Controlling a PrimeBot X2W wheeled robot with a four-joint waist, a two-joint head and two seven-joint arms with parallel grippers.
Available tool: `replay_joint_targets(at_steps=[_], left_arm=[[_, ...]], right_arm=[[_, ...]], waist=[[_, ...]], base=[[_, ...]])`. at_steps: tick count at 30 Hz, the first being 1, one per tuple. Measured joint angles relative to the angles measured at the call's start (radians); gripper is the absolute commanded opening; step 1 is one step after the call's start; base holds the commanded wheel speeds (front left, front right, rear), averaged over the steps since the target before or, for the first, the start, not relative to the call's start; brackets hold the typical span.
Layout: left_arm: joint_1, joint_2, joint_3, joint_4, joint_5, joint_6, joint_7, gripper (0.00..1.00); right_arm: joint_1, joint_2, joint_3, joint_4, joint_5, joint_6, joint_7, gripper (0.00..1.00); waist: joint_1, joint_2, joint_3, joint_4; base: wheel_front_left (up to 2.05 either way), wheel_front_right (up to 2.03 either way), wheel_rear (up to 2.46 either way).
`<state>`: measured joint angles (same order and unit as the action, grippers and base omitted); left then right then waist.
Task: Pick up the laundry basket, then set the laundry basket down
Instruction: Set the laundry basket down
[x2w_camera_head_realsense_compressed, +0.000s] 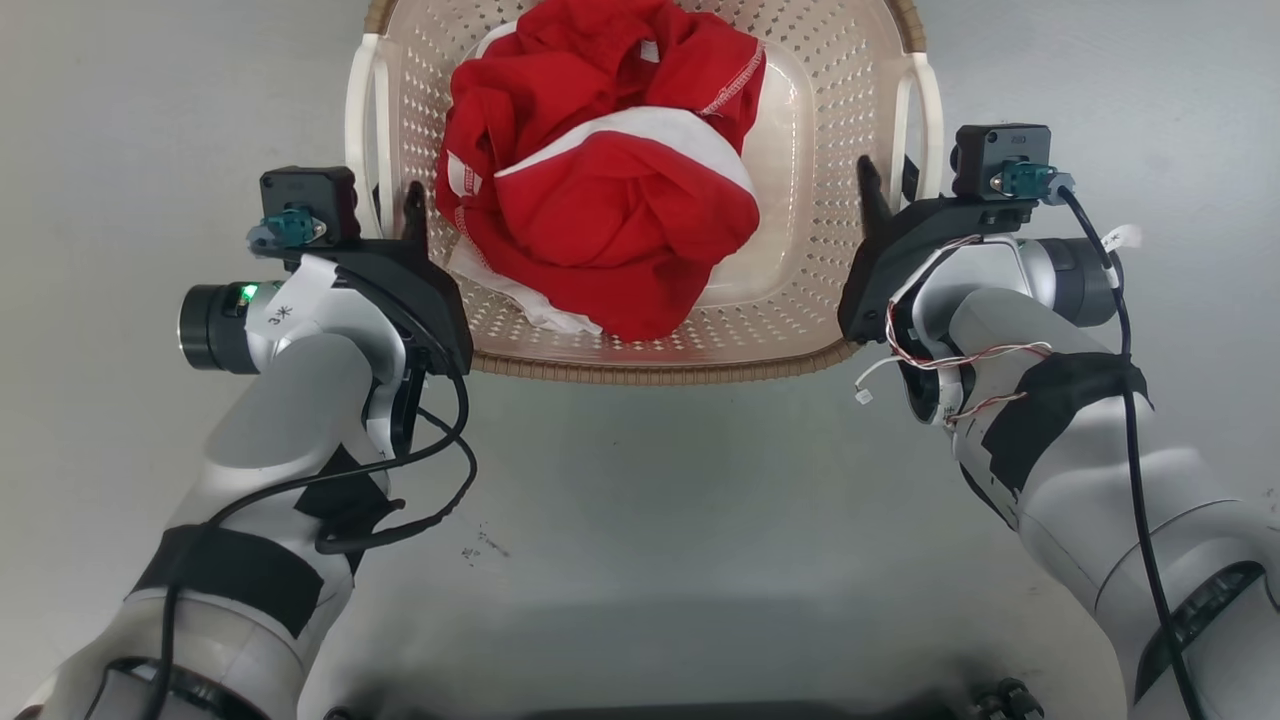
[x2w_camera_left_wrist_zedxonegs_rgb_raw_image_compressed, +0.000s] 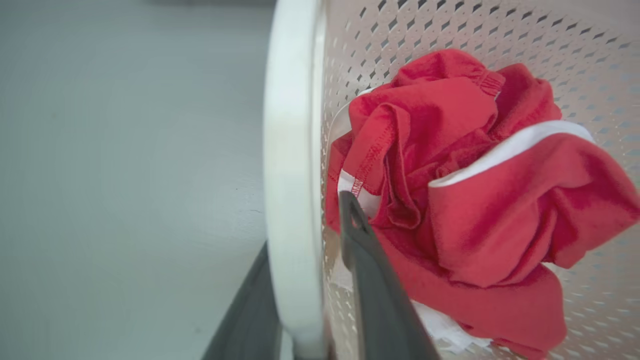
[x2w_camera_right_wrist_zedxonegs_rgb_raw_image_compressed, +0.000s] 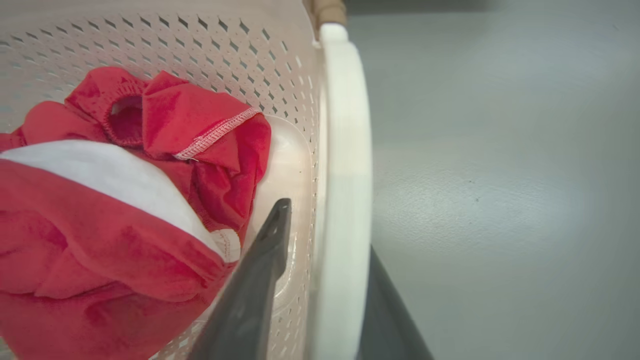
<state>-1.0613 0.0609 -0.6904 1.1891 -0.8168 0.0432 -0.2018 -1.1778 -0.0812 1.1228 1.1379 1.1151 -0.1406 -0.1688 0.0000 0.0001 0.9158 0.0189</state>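
Head view: laundry basket (x2w_camera_head_realsense_compressed: 830, 200) cropped at top, red garment (x2w_camera_head_realsense_compressed: 610, 210) covering floor.

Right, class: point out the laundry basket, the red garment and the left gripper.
laundry basket (x2w_camera_head_realsense_compressed: 660, 372), head view, brown rim.
red garment (x2w_camera_head_realsense_compressed: 620, 230), head view, middle of bundle.
left gripper (x2w_camera_head_realsense_compressed: 397, 205), head view, between its fingertips.

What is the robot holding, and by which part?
The laundry basket, by its white side handles. The left hand clamps the left handle and the right hand the right handle, each with one finger inside the basket and one outside.
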Motion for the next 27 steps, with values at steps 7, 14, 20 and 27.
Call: replay_joint_targets(at_steps=[7, 14, 20, 27], left_arm=[[-0.002, -0.021, -0.001, 0.011, 0.0, -0.001, -0.011, 1.0], [-0.001, -0.022, 0.001, 0.032, 0.0, -0.009, -0.017, 1.0], [0.002, -0.022, 0.009, 0.039, -0.005, -0.018, -0.026, 1.0], [0.019, -0.023, 0.023, 0.041, -0.011, -0.036, -0.038, 1.0]], right_arm=[[-0.002, 0.017, 0.009, 0.008, -0.002, 0.006, -0.017, 1.0], [-0.002, 0.017, 0.012, 0.026, -0.002, 0.006, -0.027, 1.0], [-0.002, 0.018, 0.02, 0.066, -0.018, 0.009, -0.04, 1.0], [0.002, 0.011, 0.003, 0.09, -0.021, 0.027, -0.062, 1.0]], waist=[[0.0, 0.0, -0.003, 0.003], [0.0, 0.0, -0.032, 0.005], [0.0, 0.0, -0.074, 0.005], [-0.0001, -0.0001, -0.144, 0.006]], base=[[0.0, 0.0, 0.0], [0.0, 0.0, 0.0], [0.0, 0.0, 0.0], [0.0, 0.0, 0.0]])
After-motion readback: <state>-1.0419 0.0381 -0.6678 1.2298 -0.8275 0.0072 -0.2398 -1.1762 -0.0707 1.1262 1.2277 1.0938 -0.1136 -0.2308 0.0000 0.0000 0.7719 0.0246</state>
